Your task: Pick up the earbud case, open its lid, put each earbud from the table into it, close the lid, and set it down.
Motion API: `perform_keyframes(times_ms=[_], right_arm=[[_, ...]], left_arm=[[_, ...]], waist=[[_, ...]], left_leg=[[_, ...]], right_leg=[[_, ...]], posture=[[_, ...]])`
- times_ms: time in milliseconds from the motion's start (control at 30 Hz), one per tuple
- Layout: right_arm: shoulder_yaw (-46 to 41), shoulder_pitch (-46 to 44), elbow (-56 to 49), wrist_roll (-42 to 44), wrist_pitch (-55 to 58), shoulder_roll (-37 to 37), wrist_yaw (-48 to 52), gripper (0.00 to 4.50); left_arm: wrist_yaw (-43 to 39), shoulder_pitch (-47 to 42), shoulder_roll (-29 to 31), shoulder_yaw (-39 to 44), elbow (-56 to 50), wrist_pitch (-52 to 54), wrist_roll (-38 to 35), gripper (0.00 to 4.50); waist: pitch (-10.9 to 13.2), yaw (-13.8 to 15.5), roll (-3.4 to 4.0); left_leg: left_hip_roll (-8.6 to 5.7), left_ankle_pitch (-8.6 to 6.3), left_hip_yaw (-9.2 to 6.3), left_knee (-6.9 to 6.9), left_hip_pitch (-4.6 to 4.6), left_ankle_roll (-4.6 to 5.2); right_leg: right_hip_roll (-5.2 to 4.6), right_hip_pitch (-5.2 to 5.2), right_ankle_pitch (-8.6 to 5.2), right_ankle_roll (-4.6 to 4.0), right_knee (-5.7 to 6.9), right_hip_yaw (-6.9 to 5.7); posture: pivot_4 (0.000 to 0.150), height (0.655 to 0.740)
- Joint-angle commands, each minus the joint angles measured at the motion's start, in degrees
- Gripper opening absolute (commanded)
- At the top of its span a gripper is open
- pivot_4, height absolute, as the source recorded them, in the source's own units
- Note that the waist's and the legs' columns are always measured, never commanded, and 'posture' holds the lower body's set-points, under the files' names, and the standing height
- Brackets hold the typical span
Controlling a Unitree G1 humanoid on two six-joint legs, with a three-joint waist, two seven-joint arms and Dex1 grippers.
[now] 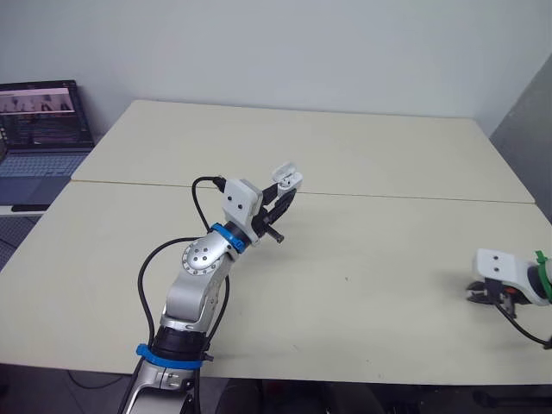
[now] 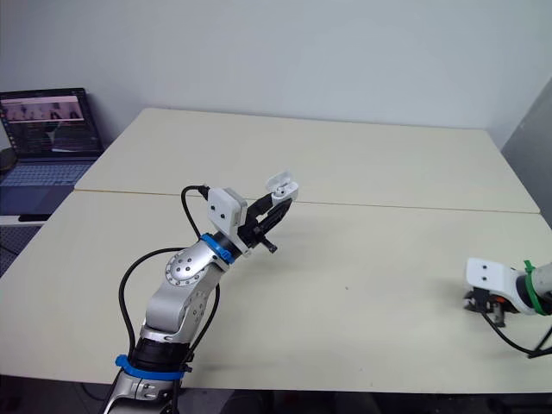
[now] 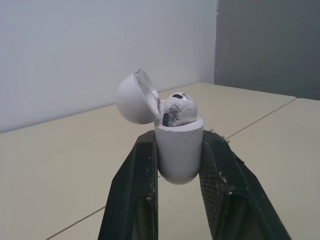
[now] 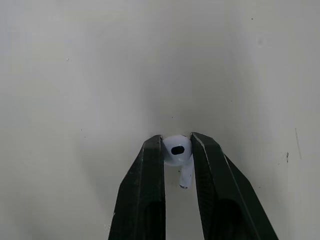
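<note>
Head views: the left pincer (image 1: 285, 191) holds the small white plastic earbud case (image 1: 287, 178) raised above the pale beige table (image 1: 371, 155). It is well apart from the right pincer (image 1: 479, 294), low at the table's right edge, so any slack grip could fail on the long carry. Left wrist view: the fingers clamp the case body, its rounded lid (image 3: 135, 97) hinged open, with 1 seated white earbud (image 3: 179, 109) riding high and easily knocked. Right wrist view: the fingertips pinch the 2nd glossy white earbud (image 4: 176, 150) by its rounded head only — it could squirt out.
</note>
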Motion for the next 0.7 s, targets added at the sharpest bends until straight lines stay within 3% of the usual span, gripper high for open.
perform_keyframes(times_ms=[33, 200, 367, 533, 700], right_arm=[[-5.21, -6.94, -11.41, 13.21, 13.15, 7.02, -3.51, 0.41], [-12.55, -20.88, -22.99, 30.12, 34.72, 26.89, -25.72, 0.41], [-14.76, -27.44, -27.96, 35.78, 40.66, 44.39, -44.95, 0.41], [-12.08, -28.60, -27.71, 35.13, 39.00, 51.20, -50.52, 0.41], [-9.36, -26.65, -26.51, 32.24, 35.30, 51.42, -50.40, 0.41]], left_arm=[[-0.73, -1.61, -1.01, 0.02, -1.27, -1.55, -1.11, 0.73], [-3.49, -2.40, -1.42, -0.01, -0.57, -0.30, -3.40, 0.73], [-5.60, -4.44, -2.64, -0.06, -1.04, 4.99, -8.12, 0.73], [-7.22, -7.03, -2.40, 0.00, -0.42, 7.22, -9.60, 0.73], [-8.59, -8.42, -1.44, 0.32, 0.19, 7.38, -9.76, 0.73]], waist=[[0.06, -0.57, 0.12], [0.14, -0.83, 0.30], [0.14, -0.04, 0.31], [0.13, 0.20, 0.32], [0.12, -0.06, 0.34]], left_leg=[[0.02, 0.00, -0.02, -0.03, 0.00, 0.00], [0.02, 0.02, -0.07, -0.06, -0.25, 0.00], [0.04, 0.01, -0.26, -0.10, -0.58, 0.00], [-0.07, 0.01, -0.18, -0.05, -1.31, 0.00], [0.03, 0.01, -0.25, -0.10, -1.38, 0.00]], right_leg=[[0.04, -0.03, 0.04, 0.06, 0.06, 0.00], [0.12, -0.52, 0.20, 0.24, 0.38, 0.02], [0.11, -0.68, 0.13, 0.14, 0.27, -0.23], [-0.09, -1.33, 0.34, -0.09, 0.20, -0.22], [0.05, -1.49, 0.34, -0.11, 0.35, -0.29]], posture=[[0.150, 0.7400], [0.150, 0.7400], [0.150, 0.7400], [0.150, 0.7400], [0.150, 0.7400]])
